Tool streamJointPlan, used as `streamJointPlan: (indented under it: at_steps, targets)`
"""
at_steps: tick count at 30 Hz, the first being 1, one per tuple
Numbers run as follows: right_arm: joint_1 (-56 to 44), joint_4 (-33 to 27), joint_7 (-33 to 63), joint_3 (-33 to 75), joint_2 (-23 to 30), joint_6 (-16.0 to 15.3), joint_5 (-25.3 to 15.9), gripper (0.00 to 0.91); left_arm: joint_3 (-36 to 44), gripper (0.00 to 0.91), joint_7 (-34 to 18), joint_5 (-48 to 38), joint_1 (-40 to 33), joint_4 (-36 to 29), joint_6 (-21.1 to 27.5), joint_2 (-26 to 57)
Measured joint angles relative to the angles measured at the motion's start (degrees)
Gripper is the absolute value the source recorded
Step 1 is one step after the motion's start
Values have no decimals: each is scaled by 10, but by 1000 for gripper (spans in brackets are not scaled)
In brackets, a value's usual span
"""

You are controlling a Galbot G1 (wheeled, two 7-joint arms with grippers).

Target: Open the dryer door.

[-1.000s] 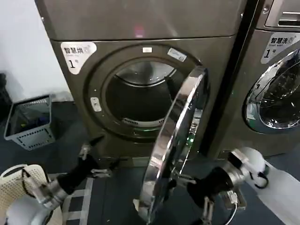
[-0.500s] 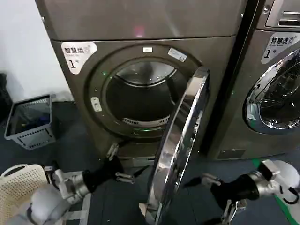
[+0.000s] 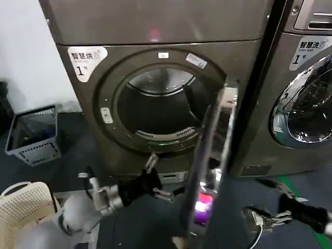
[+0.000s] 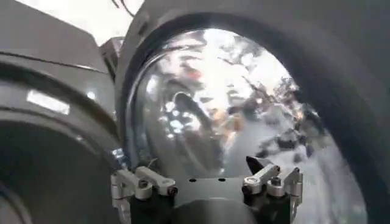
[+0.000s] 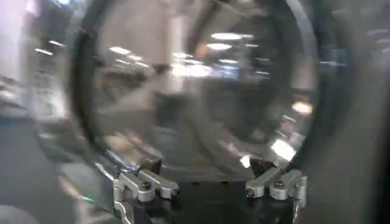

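Observation:
The dryer door of the bronze-grey machine with the "1" label stands wide open, edge-on to the head view, hinged at the right of the drum opening. My left gripper is open low in front of the machine, just left of the door's inner side. In the left wrist view this gripper faces the door's bowl glass with nothing between its fingers. My right gripper is open on the door's outer side, low and apart from it. The right wrist view has it facing the door's glass.
A neighbouring machine with a similar chrome-ringed door stands at the right. A grey basket sits on the floor at the left by the wall. A white basket is at the near left.
The door has swung farther open to the right, now edge-on. My left gripper followed it to the right; my right gripper drew back to the right, away from the door.

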Motion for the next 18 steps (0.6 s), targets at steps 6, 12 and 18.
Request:
streamJointPlan:
  at_steps: [6, 12, 18]
  targets:
    - [-55, 8, 111, 77, 76, -8, -46, 907, 56, 907, -33, 16, -57, 26, 8, -42]
    - [-70, 30, 174, 129, 137, -42, -61, 907, 103, 907, -53, 26, -97, 60, 11, -94]
    - [-67, 55, 228, 172, 189, -94, -67, 907, 140, 907, -68, 42, -123, 95, 12, -146]
